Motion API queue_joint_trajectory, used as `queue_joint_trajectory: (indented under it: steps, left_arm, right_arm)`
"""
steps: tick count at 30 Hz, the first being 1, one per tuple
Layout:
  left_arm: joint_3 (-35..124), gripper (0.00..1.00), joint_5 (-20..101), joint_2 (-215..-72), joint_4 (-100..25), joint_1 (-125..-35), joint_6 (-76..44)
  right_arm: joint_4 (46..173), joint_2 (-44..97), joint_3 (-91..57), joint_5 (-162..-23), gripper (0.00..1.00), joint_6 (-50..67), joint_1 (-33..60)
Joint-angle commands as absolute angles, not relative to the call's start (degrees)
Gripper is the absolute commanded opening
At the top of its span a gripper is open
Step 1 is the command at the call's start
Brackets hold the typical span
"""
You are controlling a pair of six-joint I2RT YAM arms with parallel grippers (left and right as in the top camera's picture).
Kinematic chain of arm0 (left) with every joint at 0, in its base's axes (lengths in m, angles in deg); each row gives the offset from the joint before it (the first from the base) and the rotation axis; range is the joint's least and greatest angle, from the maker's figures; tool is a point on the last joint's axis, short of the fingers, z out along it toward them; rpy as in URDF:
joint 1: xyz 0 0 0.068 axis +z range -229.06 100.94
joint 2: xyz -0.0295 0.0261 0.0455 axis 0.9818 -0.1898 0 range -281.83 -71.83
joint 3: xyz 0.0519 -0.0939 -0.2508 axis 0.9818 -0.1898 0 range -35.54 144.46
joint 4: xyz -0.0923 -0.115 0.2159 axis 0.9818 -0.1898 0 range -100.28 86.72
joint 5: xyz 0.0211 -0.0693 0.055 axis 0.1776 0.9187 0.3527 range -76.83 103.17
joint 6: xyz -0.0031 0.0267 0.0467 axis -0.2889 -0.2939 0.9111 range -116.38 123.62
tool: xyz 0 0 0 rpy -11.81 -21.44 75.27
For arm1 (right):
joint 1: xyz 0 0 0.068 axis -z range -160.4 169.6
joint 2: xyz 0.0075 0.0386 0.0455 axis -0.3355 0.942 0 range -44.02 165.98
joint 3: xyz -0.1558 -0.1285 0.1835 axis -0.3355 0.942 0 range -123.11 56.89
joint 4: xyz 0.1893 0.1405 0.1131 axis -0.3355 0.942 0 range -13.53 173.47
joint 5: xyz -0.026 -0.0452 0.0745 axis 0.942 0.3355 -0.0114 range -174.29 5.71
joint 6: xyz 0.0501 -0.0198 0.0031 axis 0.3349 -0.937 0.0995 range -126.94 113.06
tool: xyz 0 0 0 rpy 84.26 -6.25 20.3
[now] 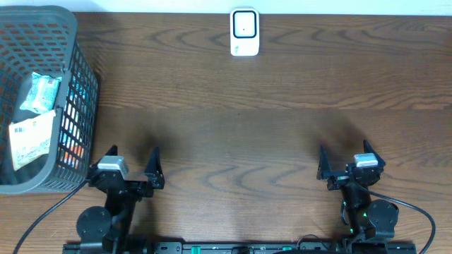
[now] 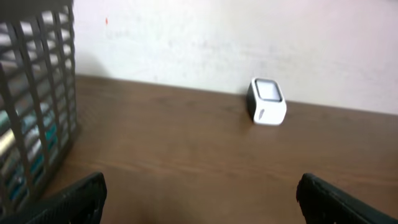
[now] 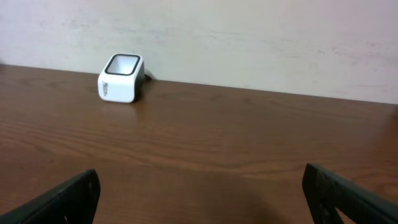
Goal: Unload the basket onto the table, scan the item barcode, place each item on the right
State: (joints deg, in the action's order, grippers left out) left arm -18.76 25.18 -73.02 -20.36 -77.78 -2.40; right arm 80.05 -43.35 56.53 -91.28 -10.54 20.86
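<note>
A white barcode scanner [image 1: 245, 32] with a dark window stands at the far middle edge of the wooden table; the wrist views show the scanner [image 2: 267, 101] and the same scanner [image 3: 121, 78] by the wall. Packaged items lie in the grey basket [image 1: 78, 70] at far left: a teal packet [image 1: 41, 93] and a yellowish packet [image 1: 32, 137]. My left gripper [image 1: 133, 159] is open near the front edge, just right of the basket, holding nothing. My right gripper [image 1: 346, 156] is open at the front right, also holding nothing.
The basket's slatted wall [image 2: 34, 118] rises close on the left of the left gripper. A pale wall [image 3: 249, 37] runs behind the table's far edge. Bare wood [image 1: 240, 141] lies between the grippers and the scanner.
</note>
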Motion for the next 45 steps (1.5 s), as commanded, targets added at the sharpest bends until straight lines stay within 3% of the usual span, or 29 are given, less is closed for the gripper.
queue_joint_trajectory:
  steps: [1, 10, 16, 19, 24, 27, 31, 36, 45]
  left_arm:
    - [-14.09, 0.98, 26.56, -75.78, -21.48, -78.02, -2.68]
    - [2.48, 0.98, 41.53, -95.76, -23.66, -78.02, -0.96]
    - [28.86, 0.98, 43.00, -115.69, -36.86, -78.02, -0.69]
    - [42.15, 0.98, 49.60, -123.62, -40.82, -78.00, 5.67]
    - [49.06, 0.98, 53.03, -129.07, -47.42, -78.00, 7.55]
    - [49.19, 0.98, 48.24, -131.43, -47.18, -78.00, 8.18]
    - [52.16, 0.98, 27.46, -133.81, -44.30, -75.38, -6.75]
    - [60.29, 0.98, 13.47, -138.44, -45.89, -67.01, -16.74]
    - [62.76, 0.98, 11.11, -150.75, -61.98, -40.56, -42.40]
  right_arm:
    - [80.31, -43.64, 56.57, -90.84, 0.99, -10.62, 21.54]
    - [80.31, -43.64, 56.57, -90.82, 0.99, -10.65, 21.54]
    - [80.31, -43.64, 56.57, -90.82, 0.99, -10.65, 21.54]
    - [80.31, -43.64, 56.57, -90.82, 0.99, -10.65, 21.54]
    - [80.31, -43.64, 56.57, -90.82, 0.99, -10.65, 21.54]
    - [80.31, -43.64, 56.57, -90.82, 0.99, -10.65, 21.54]
    - [80.31, -43.64, 56.57, -90.82, 0.99, -10.62, 21.54]
    - [80.31, -43.64, 56.57, -90.82, 0.99, -10.65, 21.54]
    - [80.31, -43.60, 56.57, -90.82, 0.99, -10.65, 21.54]
